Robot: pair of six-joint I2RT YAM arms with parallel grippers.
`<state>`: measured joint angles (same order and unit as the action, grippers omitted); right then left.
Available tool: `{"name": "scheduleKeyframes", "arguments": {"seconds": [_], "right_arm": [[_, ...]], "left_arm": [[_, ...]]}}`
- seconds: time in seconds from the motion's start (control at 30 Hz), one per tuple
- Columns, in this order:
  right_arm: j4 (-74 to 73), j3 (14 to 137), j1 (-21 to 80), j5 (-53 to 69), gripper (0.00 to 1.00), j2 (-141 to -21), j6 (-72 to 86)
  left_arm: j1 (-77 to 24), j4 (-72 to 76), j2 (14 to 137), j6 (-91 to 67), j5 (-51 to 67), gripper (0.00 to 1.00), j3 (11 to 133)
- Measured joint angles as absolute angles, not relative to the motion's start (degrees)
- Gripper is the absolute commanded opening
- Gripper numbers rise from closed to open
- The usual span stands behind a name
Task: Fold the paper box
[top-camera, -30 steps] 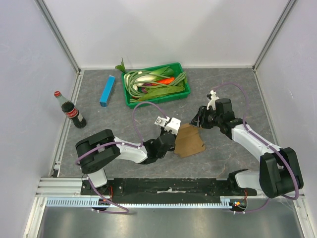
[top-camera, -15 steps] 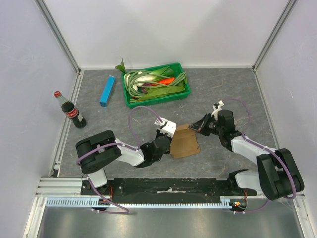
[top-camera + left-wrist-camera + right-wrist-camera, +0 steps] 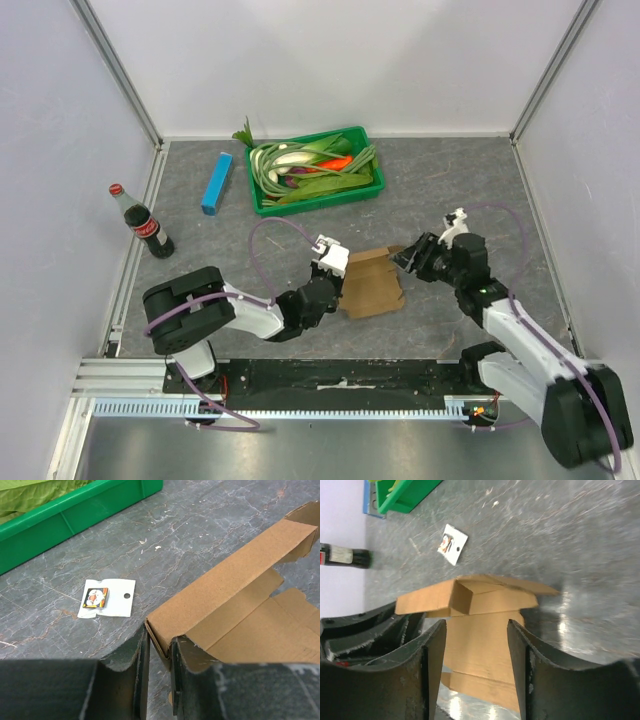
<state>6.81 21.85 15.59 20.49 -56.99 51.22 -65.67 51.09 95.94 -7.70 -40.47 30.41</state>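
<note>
The box (image 3: 373,288) is thin brown card. I think it is very light, so it will slide on the bench (image 3: 480,180) if you push it. The flat parts look stiff. The lines pressed into it are where it wants to bend. The flaps may spring back open when you let go. Squeeze too hard and the card could dent or tear.

A good place to hold it is on an edge, close to a bend line. One arm can hold it down while the other tips a flap up.

The box lies low in the middle of the bench, between the two arms. It is partly folded. One long side stands up like a little wall. The rest lies flat.

The left jaws are at the left end of that wall. In the left wrist view the end of the wall sits in the thin gap between them. The gap is so small that they look pinched on the card.

The right jaws are wide apart and hold nothing. They sit just beside the far right corner of the box, where a small flap sticks out. In the right wrist view the box shows through the gap, a bit beyond the tips. It does not touch them.

A little white card (image 3: 107,598) lies on the bench near the box. The green tray (image 3: 375,185) is well behind it.
</note>
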Motion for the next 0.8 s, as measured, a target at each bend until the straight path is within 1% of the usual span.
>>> {"name": "scheduleKeyframes", "arguments": {"seconds": [0.03, 0.1, 0.17, 0.2, 0.3, 0.4, 0.63, 0.8], "right_arm": [[3.9, 22.0, 15.6, 18.9, 0.47, -53.8, 49.3], [-0.9, 22.0, 15.6, 15.6, 0.43, -48.3, 45.7], [-2.8, 21.5, 15.6, 13.7, 0.31, -45.9, 43.8], [-2.4, 20.6, 15.6, 13.1, 0.22, -45.7, 43.2], [-0.8, 16.8, 15.7, 12.3, 0.08, -48.1, 42.6], [-0.4, 15.2, 16.8, 10.5, 0.00, -52.4, 41.3], [5.2, 15.0, 20.1, 2.9, 0.00, -53.5, 38.7], [13.0, 11.0, 21.9, -2.0, 0.00, -52.7, 38.8]], "left_arm": [[-65.6, 51.2, 95.9, -7.7, -40.5, 0.02, 30.4], [-65.6, 51.3, 95.9, -7.7, -40.5, 0.02, 30.4], [-65.6, 51.1, 95.7, -7.7, -40.4, 0.02, 30.4], [-65.6, 51.1, 95.4, -7.7, -40.4, 0.02, 30.3], [-65.6, 51.9, 95.1, -7.6, -40.3, 0.02, 30.0], [-65.6, 52.8, 95.1, -7.6, -40.1, 0.02, 29.3], [-65.6, 56.1, 97.6, -7.2, -39.9, 0.02, 29.3], [-65.6, 56.8, 99.3, -6.9, -39.7, 0.02, 29.3]]}}
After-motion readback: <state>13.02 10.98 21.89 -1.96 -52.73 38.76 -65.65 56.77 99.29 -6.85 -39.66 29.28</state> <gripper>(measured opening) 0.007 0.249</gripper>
